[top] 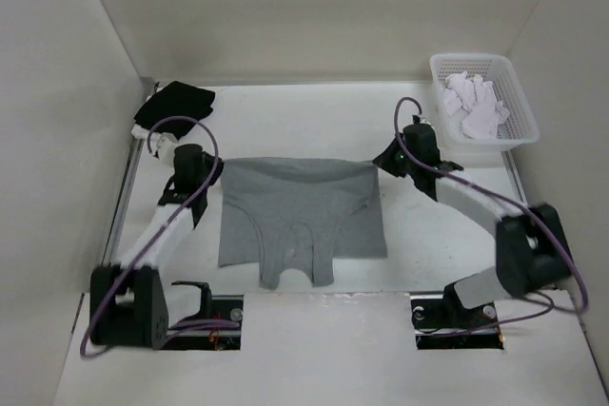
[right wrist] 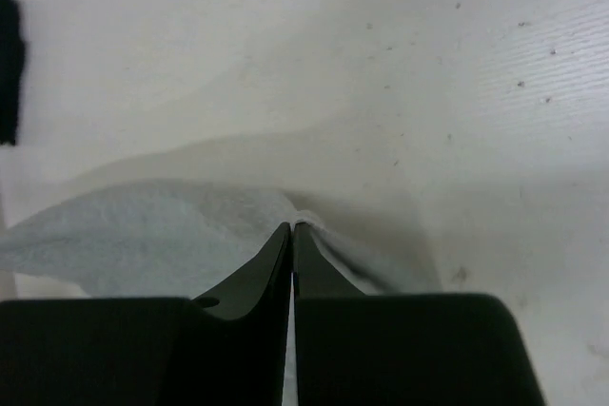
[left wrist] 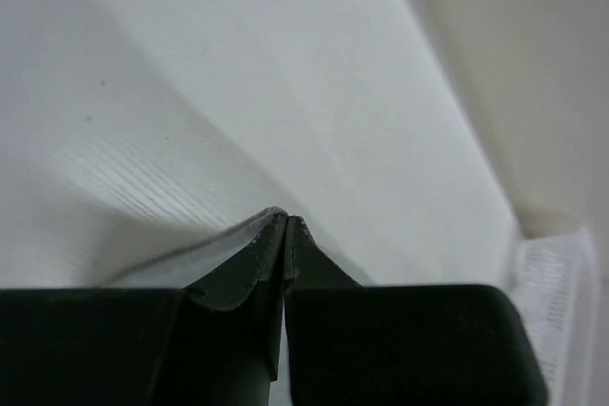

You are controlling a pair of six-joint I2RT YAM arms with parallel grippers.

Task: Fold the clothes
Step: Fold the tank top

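Item: one light heather-grey sleeveless knit tank top [top: 300,211], spread flat at the middle of the white table [top: 285,116] between the two arms, with the shoulder straps towards the near edge (the body appears doubled over once, though the layers cannot be told apart with certainty). Far-left corner: pinched by the left gripper [top: 213,170], whose fingers are pressed together on what is seen from the wrist as only a thin sliver of cloth edge. Far-right corner: pinched by the right gripper [top: 383,161], fingers likewise closed, with a fuller bunch of fabric caught. Hazards, as judged: the shallow left hold may be lost once the edge is raised, so that one corner is dropped and the fold is skewed; the soft knit may sag between the two corners if they are carried unevenly; the loose straps may be dragged or bunched under the fold. Adjacent: a crumpled black garment [top: 174,105] at the far-left corner, near the left arm, which may be snagged on a wide swing; a white plastic basket [top: 476,61] of white cloth pieces [top: 473,102] at the far right, well apart.
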